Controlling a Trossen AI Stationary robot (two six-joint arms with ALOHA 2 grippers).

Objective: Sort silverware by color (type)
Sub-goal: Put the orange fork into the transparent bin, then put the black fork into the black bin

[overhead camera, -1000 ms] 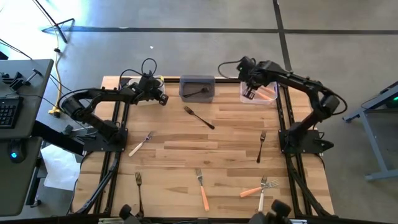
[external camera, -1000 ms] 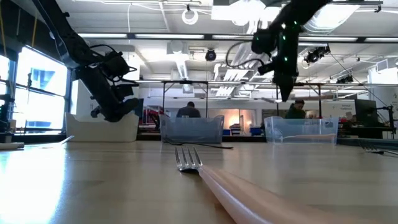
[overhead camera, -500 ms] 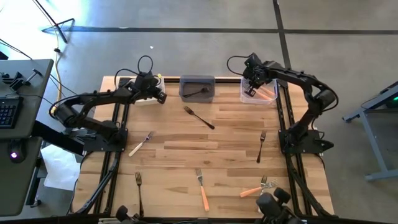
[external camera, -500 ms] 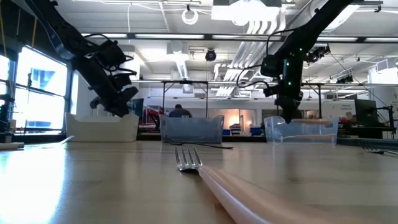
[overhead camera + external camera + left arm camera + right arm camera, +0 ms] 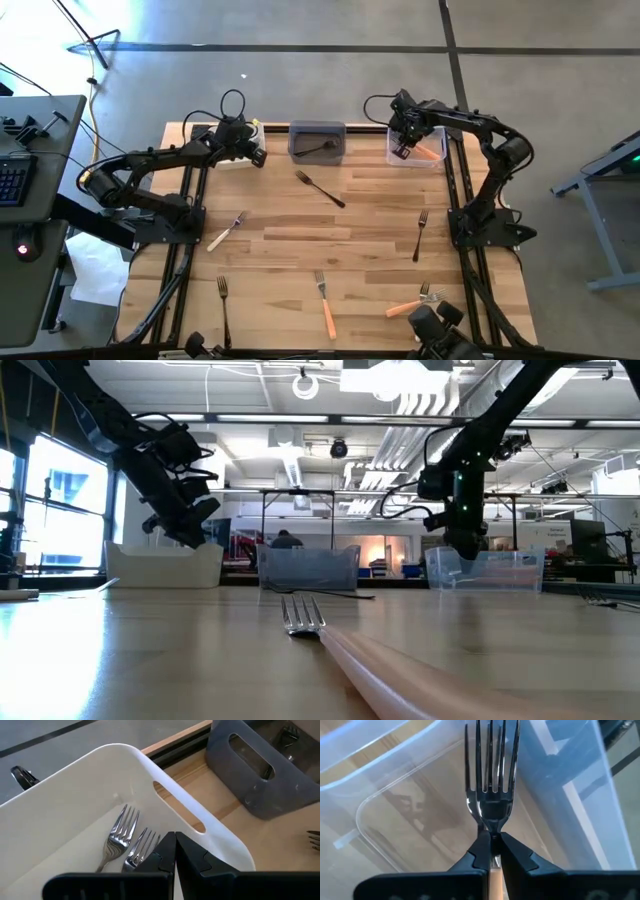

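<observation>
Your right gripper (image 5: 491, 851) is clamped on an orange-handled fork (image 5: 490, 780), tines ahead over the clear bin (image 5: 395, 805); your left gripper (image 5: 174, 851), jaws together, overhangs the white bin (image 5: 90, 785).

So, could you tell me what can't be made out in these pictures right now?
- Handles of the two forks in the white bin: hidden behind the left gripper, left wrist view.
- Handle of the fork pinched in the right gripper: mostly covered by its fingers, right wrist view.
</observation>
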